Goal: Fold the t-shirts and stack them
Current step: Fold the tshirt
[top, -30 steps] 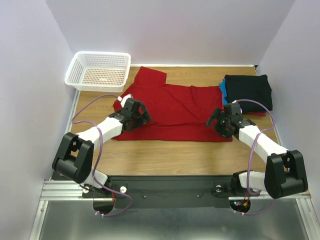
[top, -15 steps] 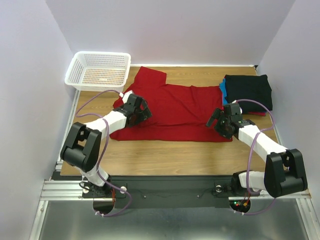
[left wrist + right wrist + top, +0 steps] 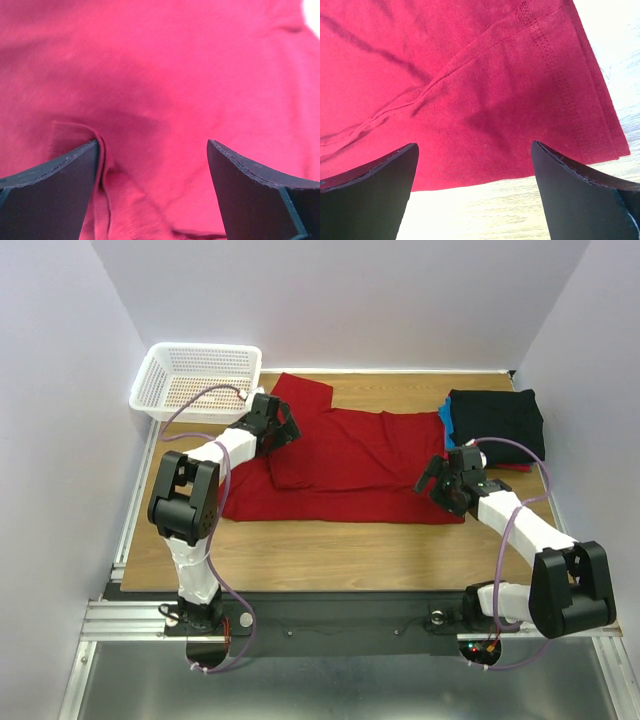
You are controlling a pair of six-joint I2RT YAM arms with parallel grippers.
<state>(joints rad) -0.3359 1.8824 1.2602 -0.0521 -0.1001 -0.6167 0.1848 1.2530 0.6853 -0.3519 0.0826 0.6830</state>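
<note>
A bright red t-shirt (image 3: 360, 465) lies spread on the wooden table, with a flap folded over near its left side. My left gripper (image 3: 283, 427) is open above the shirt's far-left sleeve part. In the left wrist view, red cloth (image 3: 160, 75) fills the frame between my open fingers (image 3: 151, 142), with a small fold beside the left one. My right gripper (image 3: 437, 483) is open over the shirt's near-right corner. The right wrist view shows the hem (image 3: 470, 75) and bare table between its fingers (image 3: 472, 145). A stack of folded shirts, black (image 3: 497, 420) on top, sits at the far right.
A white lattice basket (image 3: 195, 380) stands at the far left corner, just left of my left gripper. Blue (image 3: 445, 420) and pink-red (image 3: 515, 468) edges stick out under the black shirt. Bare wood (image 3: 340, 550) runs along the near edge.
My left arm has swung from the shirt's near-left part to its far-left part by the basket, and a flap now lies folded over there. The right arm has hardly moved.
</note>
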